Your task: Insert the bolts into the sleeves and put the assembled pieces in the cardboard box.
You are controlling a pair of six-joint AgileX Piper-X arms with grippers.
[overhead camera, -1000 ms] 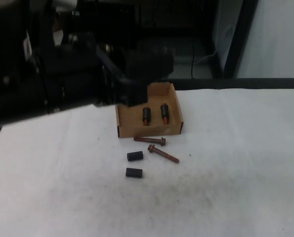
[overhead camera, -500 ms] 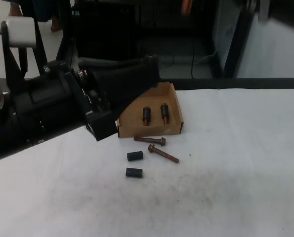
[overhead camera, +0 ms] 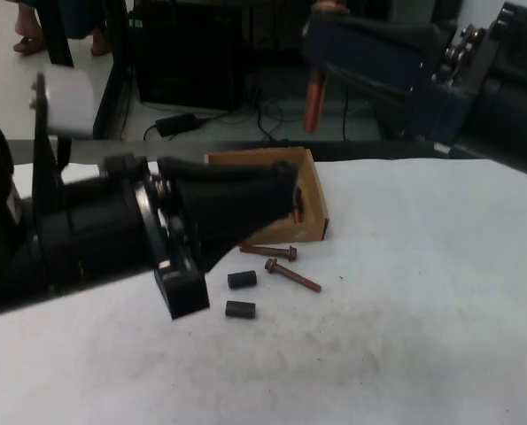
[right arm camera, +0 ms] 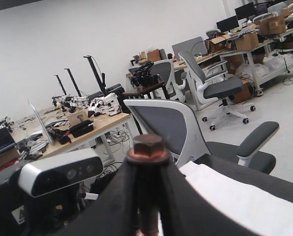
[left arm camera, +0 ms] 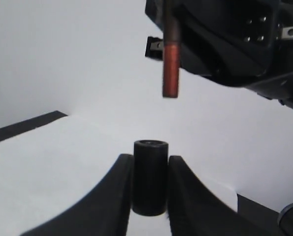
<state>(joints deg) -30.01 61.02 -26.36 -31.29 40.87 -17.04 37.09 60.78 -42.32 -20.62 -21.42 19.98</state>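
In the left wrist view my left gripper [left arm camera: 150, 164] is shut on a black sleeve [left arm camera: 149, 179], held upright with its bore facing up. Just above it, apart from it, hangs a copper bolt [left arm camera: 170, 59], shank down. My right gripper [right arm camera: 146, 169] is shut on that bolt [right arm camera: 145, 147] below its head. In the high view the bolt [overhead camera: 313, 102] hangs from the right arm [overhead camera: 378, 53] beyond the cardboard box [overhead camera: 312, 190]. The left arm [overhead camera: 210, 217] covers most of the box. Two loose bolts [overhead camera: 292, 275] [overhead camera: 268, 251] and two loose sleeves [overhead camera: 241, 280] [overhead camera: 239, 310] lie in front of the box.
White cloth covers the bench [overhead camera: 405, 310], with free room to the right and in front of the loose parts. The bench's far edge [overhead camera: 378, 150] runs behind the box, with cables and dark furniture on the floor beyond it.
The left arm has swung lower and now hides one assembled piece in the box and part of the other. The right arm has come into view at the top right, holding a bolt.
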